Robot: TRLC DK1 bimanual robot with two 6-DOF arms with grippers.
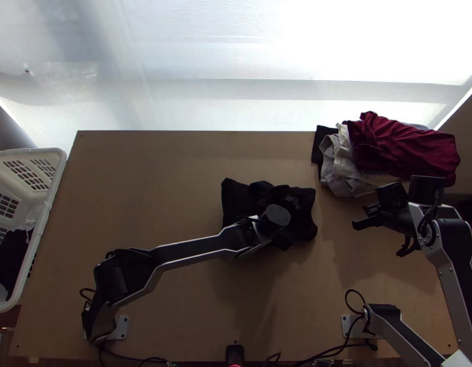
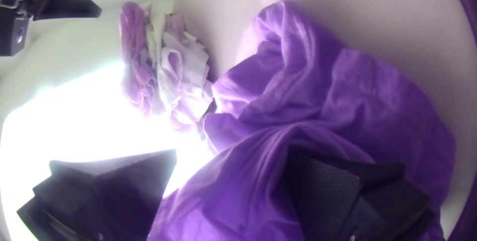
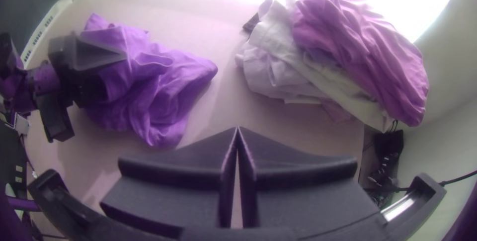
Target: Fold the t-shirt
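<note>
Basket: the white basket (image 1: 62,168) stood just beside the left edge of the surface (image 1: 144,177), with dark cloth (image 1: 12,254) in it.
Shirt: the black shirt (image 1: 236,199) lay bunched near the middle.
Pile: red cloth (image 1: 413,147) sat on top of pale clothes (image 1: 337,174) at the far right corner.
Room: brown wood spread between basket and shirt.
Left gripper (image 1: 284,221): over the shirt, fingers wide apart.
Right gripper (image 1: 382,211): near the pile, fingertips (image 3: 229,139) together.
</note>
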